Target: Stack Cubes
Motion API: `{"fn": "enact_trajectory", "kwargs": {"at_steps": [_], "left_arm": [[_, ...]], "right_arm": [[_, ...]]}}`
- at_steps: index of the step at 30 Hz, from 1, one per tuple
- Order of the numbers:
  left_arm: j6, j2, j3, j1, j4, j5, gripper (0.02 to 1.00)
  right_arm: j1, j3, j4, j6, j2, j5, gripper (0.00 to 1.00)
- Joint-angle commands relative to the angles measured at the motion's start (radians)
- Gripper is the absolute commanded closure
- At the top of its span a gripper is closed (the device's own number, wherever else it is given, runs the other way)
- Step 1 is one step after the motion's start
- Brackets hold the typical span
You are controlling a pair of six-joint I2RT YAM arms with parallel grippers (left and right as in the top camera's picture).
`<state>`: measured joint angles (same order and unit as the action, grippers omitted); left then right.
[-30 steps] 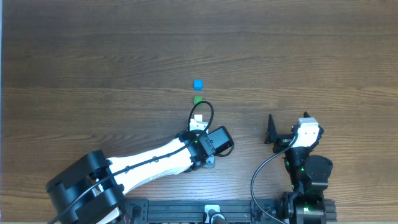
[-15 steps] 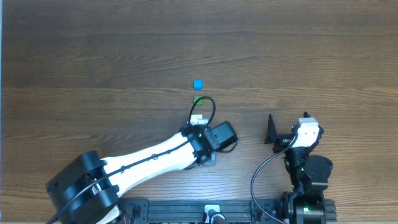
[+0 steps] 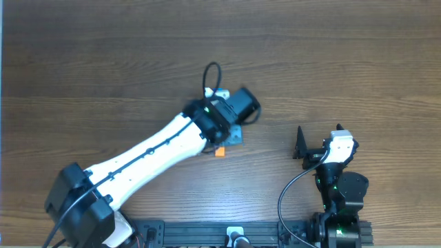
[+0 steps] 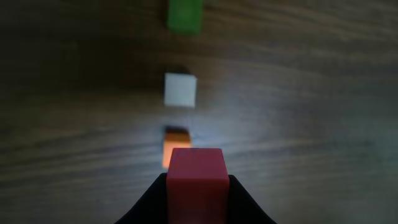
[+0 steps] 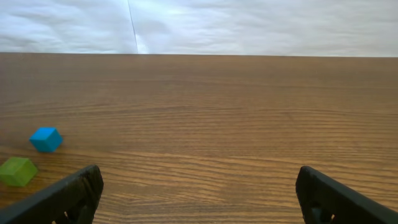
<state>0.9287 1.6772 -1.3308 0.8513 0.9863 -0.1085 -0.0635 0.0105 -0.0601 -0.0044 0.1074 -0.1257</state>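
My left gripper is shut on a red cube and holds it lifted above the table. Below it, in the left wrist view, an orange cube sits closest, then a white cube, then a green cube, in a rough line. The orange cube also shows from above, just beneath the left wrist. My right gripper stands open with nothing in it at the table's right, facing a blue cube and the green cube.
The bare wooden table stretches wide on every side of the cubes. The right arm stays low near the front edge. A pale wall lies behind the table's far edge.
The left arm has risen and swung up the picture with the red cube. It now covers the blue and green cubes from above, and the orange cube has come into sight.
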Motion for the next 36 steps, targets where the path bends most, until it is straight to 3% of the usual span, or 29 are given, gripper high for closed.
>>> {"fn": "enact_trajectory", "kwargs": {"at_steps": [1,36], "left_arm": [[-0.065,0.049,-0.016,-0.047,-0.026,0.016,0.980],[-0.062,0.224,-0.043,-0.090,-0.077,0.002,0.980]], "right_arm": [[0.006,-0.005,-0.003,-0.004,-0.007,-0.012,0.009],[0.006,-0.005,-0.004,-0.005,-0.007,-0.012,0.009]]}}
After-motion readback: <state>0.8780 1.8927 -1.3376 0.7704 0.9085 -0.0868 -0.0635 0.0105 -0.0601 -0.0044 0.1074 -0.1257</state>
